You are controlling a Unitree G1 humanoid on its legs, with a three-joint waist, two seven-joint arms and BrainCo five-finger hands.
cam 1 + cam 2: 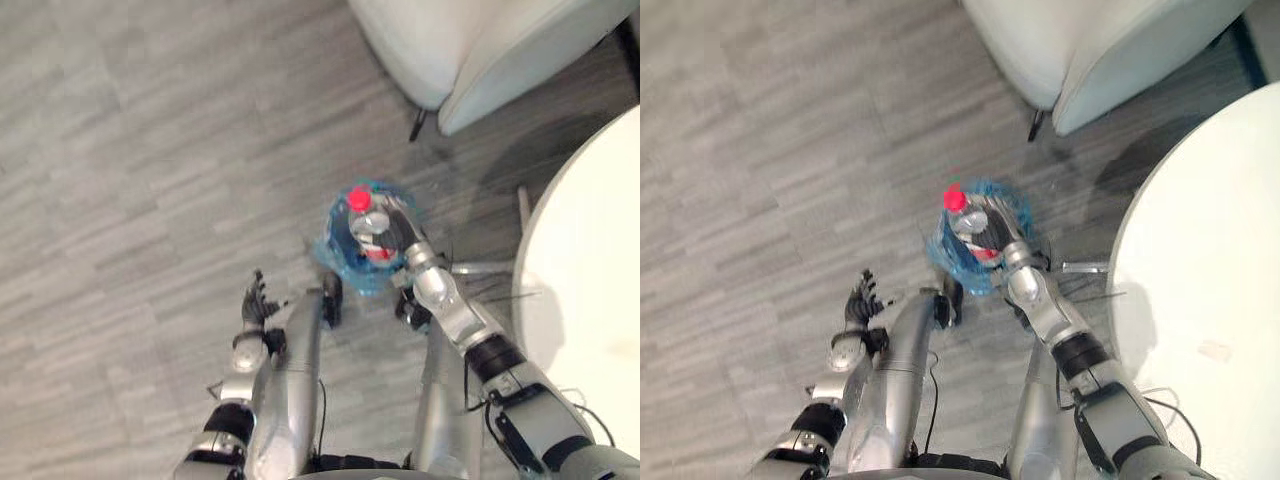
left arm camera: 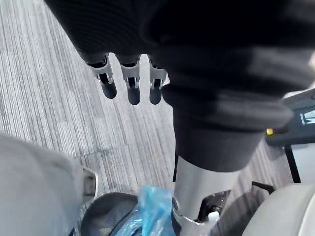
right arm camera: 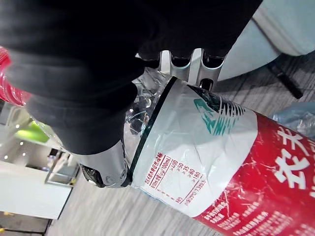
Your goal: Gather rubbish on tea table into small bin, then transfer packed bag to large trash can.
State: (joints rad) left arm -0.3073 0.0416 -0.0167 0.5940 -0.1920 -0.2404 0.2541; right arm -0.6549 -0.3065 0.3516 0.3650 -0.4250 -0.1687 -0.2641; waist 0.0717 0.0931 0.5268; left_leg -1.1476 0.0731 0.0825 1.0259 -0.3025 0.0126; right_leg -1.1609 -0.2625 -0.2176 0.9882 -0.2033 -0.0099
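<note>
Right hand [image 1: 397,236] out front, fingers curled round a bottle [image 3: 221,147]; left hand [image 1: 253,306] low, fingers straight

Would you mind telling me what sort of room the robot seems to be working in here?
Likely a living room or lounge: a pale upholstered chair with a thin dark leg, a round white table, and grey streaked carpet flooring.

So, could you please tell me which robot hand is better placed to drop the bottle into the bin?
The right robot hand: it is curled round the red-capped clear plastic bottle, over the small blue-bag-lined bin. The left robot hand hangs open, away from it.
</note>
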